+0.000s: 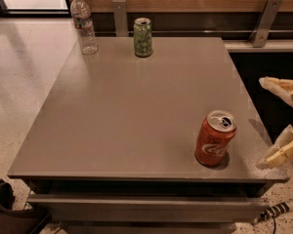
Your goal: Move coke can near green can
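Note:
The coke can stands upright near the table's front right corner. It is red-orange with white script and a silver top. The green can stands upright at the table's far edge, left of centre. My gripper is at the right edge of the view, just off the table's right side, to the right of the coke can and apart from it. Its two pale fingers are spread wide and hold nothing.
A clear plastic water bottle stands at the far left corner of the grey table. Metal brackets and a wooden wall run behind it. A dark object sits on the floor at the lower left.

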You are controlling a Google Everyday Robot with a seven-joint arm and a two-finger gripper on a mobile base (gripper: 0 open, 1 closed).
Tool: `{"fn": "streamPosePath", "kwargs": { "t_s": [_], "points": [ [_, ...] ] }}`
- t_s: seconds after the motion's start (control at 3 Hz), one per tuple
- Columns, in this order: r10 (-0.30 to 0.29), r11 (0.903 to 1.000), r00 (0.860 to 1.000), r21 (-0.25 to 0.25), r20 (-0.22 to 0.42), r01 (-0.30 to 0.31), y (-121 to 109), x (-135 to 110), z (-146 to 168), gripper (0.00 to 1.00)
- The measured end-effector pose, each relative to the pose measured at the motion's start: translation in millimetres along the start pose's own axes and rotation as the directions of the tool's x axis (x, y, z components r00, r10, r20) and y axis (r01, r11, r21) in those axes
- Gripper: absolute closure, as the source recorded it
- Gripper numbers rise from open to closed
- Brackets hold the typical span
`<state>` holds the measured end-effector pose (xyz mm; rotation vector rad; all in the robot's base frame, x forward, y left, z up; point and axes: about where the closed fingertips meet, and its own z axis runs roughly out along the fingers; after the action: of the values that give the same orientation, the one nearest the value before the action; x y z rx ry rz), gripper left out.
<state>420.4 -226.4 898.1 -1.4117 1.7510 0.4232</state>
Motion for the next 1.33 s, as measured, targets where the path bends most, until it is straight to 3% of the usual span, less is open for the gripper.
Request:
{"fn": "streamPosePath", "kwargs": {
  "t_s": [0.33, 0.67, 1.0, 1.33],
  "points": [
    [0.027, 0.9995, 0.969, -0.023, 0.244, -0.022, 7.8, -14.4, 15.0, 0.0],
    [0.083, 0.9957, 0.888, -0.074, 0.451, -0.055, 18.0, -38.9, 18.3, 0.0],
    [0.128, 0.9901, 0.858, -0.115, 0.498, -0.08, 24.1, -44.8, 22.5, 0.0],
    [0.198, 0.9776, 0.851, -0.162, 0.487, -0.135, 31.9, -36.8, 35.1, 0.0]
  ]
}}
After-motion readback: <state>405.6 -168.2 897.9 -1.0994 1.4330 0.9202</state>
